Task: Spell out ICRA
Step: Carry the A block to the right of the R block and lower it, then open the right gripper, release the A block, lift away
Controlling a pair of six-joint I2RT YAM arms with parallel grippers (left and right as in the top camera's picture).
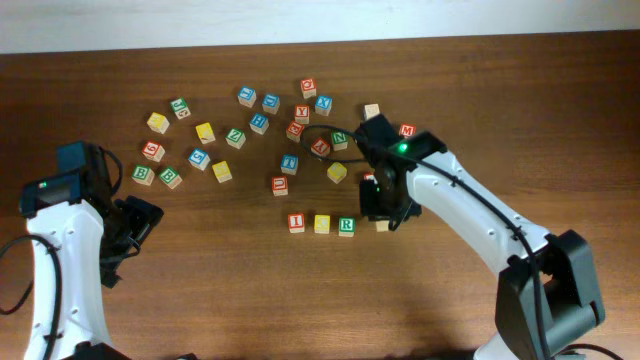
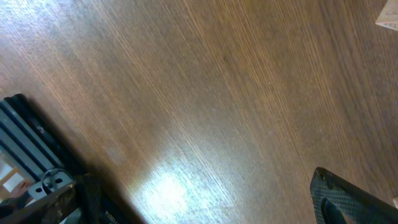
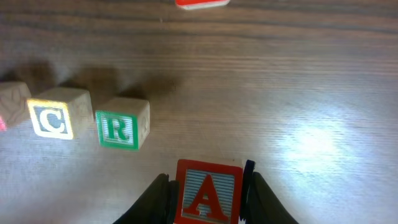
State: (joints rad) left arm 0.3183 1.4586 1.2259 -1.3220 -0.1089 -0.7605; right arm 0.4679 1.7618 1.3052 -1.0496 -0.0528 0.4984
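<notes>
Three letter blocks stand in a row on the wooden table: a red I (image 1: 296,222), a yellow C (image 1: 322,223) and a green R (image 1: 346,226). My right gripper (image 1: 383,213) is shut on a red A block (image 3: 207,193), just right of the R (image 3: 121,129) and C (image 3: 53,120). The A block (image 1: 381,226) shows under the gripper in the overhead view. My left gripper (image 1: 138,222) is open and empty at the table's left, with only bare wood between its fingers (image 2: 199,211).
Many loose letter blocks (image 1: 258,122) lie scattered across the back middle of the table. A yellow block (image 1: 337,172) and a red block (image 1: 280,185) sit just behind the row. A red M block (image 1: 407,130) lies behind my right arm.
</notes>
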